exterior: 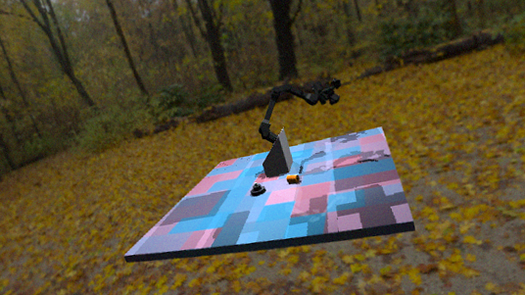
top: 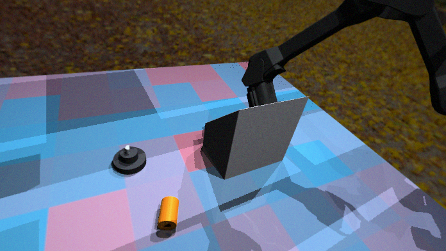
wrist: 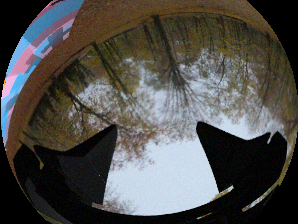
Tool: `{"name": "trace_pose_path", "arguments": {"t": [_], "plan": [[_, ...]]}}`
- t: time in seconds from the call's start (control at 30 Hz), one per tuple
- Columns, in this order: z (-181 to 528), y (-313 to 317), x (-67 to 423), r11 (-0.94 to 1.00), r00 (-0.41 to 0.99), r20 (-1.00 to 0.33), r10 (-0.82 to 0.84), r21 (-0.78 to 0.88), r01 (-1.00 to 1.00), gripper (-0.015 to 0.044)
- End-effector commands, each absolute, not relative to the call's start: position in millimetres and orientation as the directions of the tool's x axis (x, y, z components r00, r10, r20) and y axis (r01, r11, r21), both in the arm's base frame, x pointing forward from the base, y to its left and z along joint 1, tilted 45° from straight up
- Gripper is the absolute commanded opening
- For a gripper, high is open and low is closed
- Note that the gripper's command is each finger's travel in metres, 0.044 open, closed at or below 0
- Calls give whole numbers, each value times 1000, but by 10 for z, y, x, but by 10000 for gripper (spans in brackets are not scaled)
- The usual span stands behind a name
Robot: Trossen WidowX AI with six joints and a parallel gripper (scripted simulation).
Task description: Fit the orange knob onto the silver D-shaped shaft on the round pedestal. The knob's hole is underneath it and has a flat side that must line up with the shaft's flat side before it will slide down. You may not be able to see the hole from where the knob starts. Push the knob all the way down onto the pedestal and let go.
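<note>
The orange knob (top: 168, 212) (exterior: 293, 178) lies on its side on the table, with a dark hole showing at its near end. The round black pedestal (top: 129, 160) (exterior: 257, 190) stands to its left, a little further back, with the silver shaft (top: 127, 148) upright in its middle. My gripper (exterior: 331, 91) (wrist: 158, 127) is open and empty. It is held high in the air, above and to the right of the knob, far from both objects. In the wrist view it faces trees and sky, and neither the knob nor the pedestal shows there.
A tall grey wedge-shaped block (top: 256, 137) (exterior: 278, 159) stands in front of the arm's base, behind the knob. The patchwork table (top: 90, 96) (exterior: 279, 228) (wrist: 27, 63) ends close behind the block and at the right. Leaf-covered ground lies around it.
</note>
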State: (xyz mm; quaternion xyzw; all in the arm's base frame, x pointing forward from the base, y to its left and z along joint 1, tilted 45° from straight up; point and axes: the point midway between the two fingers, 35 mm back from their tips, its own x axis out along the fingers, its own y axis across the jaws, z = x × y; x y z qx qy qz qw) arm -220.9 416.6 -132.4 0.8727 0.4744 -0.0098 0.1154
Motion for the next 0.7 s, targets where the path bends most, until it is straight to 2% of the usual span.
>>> {"name": "trace_pose_path", "arguments": {"t": [0.0,0.07,0.3,0.47,0.67], "plan": [[-1332,4174,-2191,-525,550,-131,825,187,831,426],[-1397,4225,-2042,-538,556,-165,815,142,831,440],[-1460,4537,-784,-755,720,-287,632,-14,656,440],[-1487,4473,198,-895,814,-379,441,-115,431,440],[-1504,4060,1267,-975,857,-487,170,-212,73,440]]}}
